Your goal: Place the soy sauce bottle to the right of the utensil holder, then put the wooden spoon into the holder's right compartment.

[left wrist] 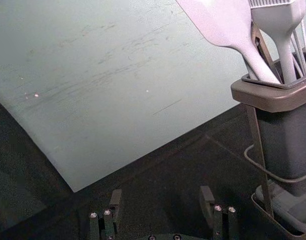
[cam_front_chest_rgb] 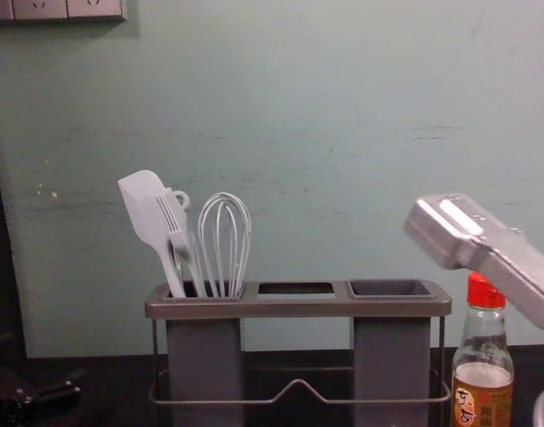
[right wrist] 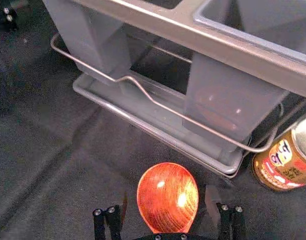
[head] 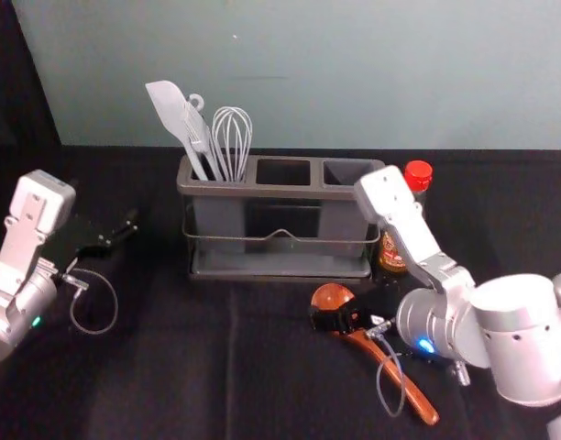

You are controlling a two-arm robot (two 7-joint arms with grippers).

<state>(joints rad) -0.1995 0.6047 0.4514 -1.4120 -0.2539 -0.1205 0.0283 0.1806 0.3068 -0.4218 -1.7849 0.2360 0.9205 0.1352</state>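
Opposite the open left gripper [head: 120, 234], the open, empty right gripper [head: 334, 318] straddles the spoon [head: 332, 295].

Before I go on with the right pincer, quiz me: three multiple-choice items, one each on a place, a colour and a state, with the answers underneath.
1. Where is the bottle?
A. Left of the holder
B. Right of the holder
C. Inside the holder

2. What colour is its cap?
A. Red
B. White
C. Green

3. How is the right pincer?
A. Shut, above the bottle
B. Shut, inside the holder
C. Open, at the spoon

Answers:
1 B: the head and chest views show it standing there.
2 A: it is plainly red in both.
3 C: the right wrist view shows its fingers apart, one on each side of the spoon's bowl. The left pincer hangs left of the holder.
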